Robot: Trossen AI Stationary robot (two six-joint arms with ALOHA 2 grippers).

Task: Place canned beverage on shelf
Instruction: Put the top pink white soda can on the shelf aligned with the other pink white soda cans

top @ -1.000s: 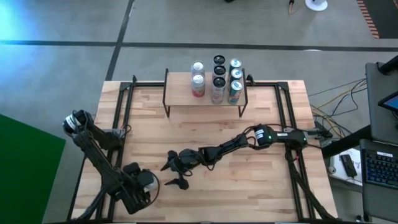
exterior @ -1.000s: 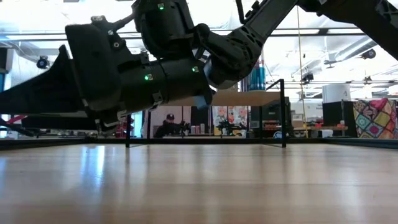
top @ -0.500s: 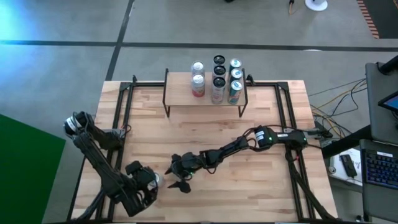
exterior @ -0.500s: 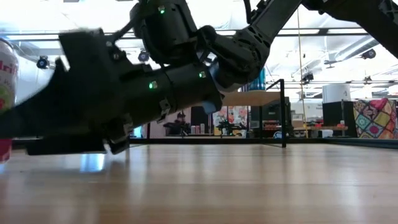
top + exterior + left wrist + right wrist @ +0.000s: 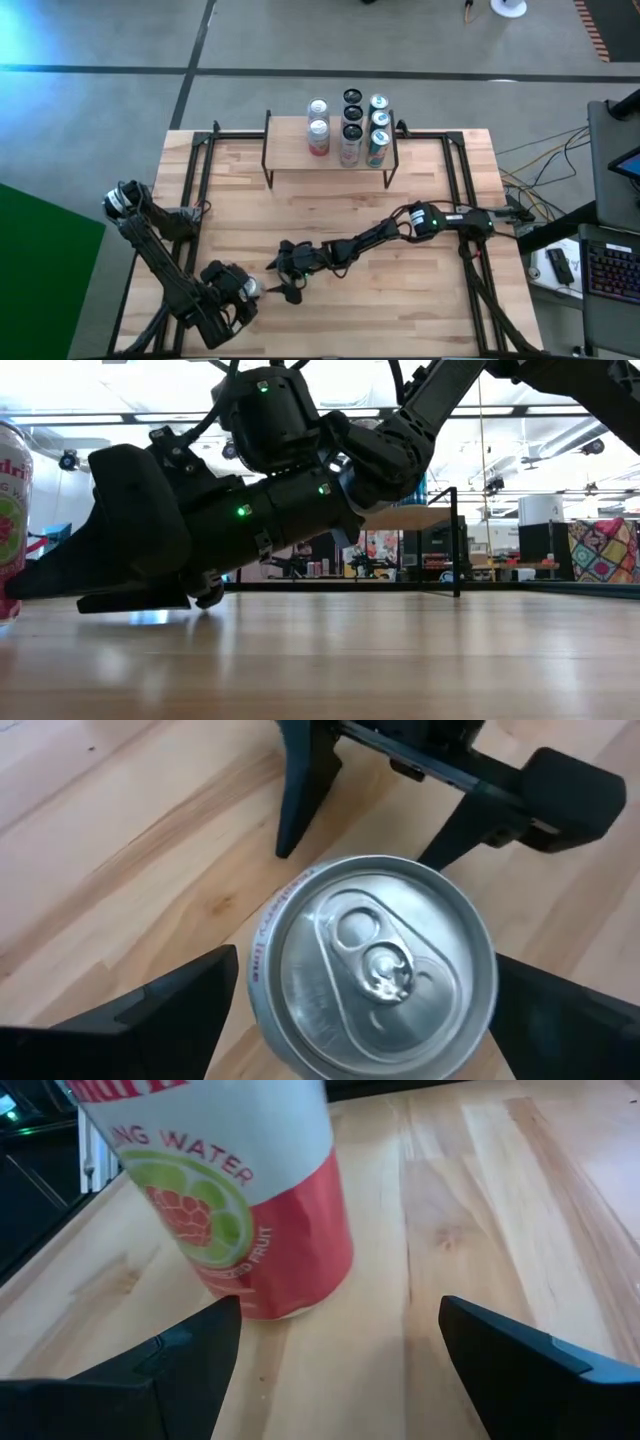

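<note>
A canned beverage, white and red with a lime-and-raspberry picture (image 5: 235, 1200), stands upright on its base on the tabletop near the front left (image 5: 252, 288); it also shows at the low view's edge (image 5: 10, 520). My left gripper (image 5: 365, 960) hangs over the can, pointing down, open, one finger on either side of its silver top (image 5: 375, 965). My right gripper (image 5: 342, 1305) lies low and nearly level, open, its fingertips (image 5: 272, 280) just short of the can from the table's right. The shelf (image 5: 290, 150) stands at the far edge. My left gripper has one finger (image 5: 560, 1010) close against the rim of the can's top (image 5: 485, 970), and I cannot tell whether it touches. The other finger stands a little off the can's wall, with wood showing between them. My right gripper touches nothing.
Several cans (image 5: 350, 125) stand in rows on the middle and right of the shelf top, and its left third is bare wood. Black metal rails (image 5: 190, 190) run along the table's left and right sides. The wood between the grippers and the shelf lies open.
My left gripper has turned at the wrist and shifted a little to the right, and the can below it has come into the low view's left edge, where it now stands on the table. My right gripper has rolled a little and tipped its fingers down toward the tabletop.
</note>
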